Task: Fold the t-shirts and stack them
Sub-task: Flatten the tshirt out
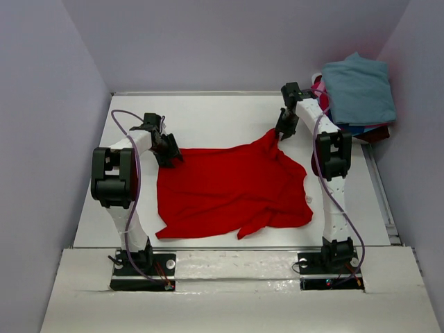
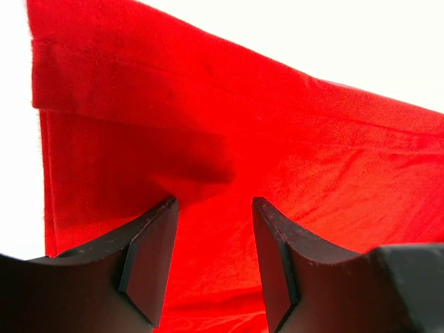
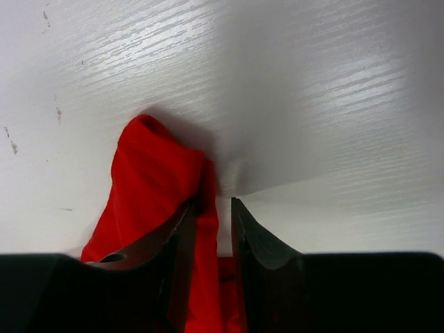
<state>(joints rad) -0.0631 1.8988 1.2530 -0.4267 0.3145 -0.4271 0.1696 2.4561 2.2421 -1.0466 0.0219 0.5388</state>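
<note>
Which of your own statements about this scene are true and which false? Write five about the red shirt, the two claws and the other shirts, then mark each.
1. The red t-shirt lies spread on the table. True.
2. The right claw pinches a corner of the red t-shirt. True.
3. The left claw is shut tight. False: its jaws stand apart over the red cloth.
4. The pile of shirts sits at the table's near left. False: it sits at the far right.
5. A teal-blue shirt tops the pile. True.
</note>
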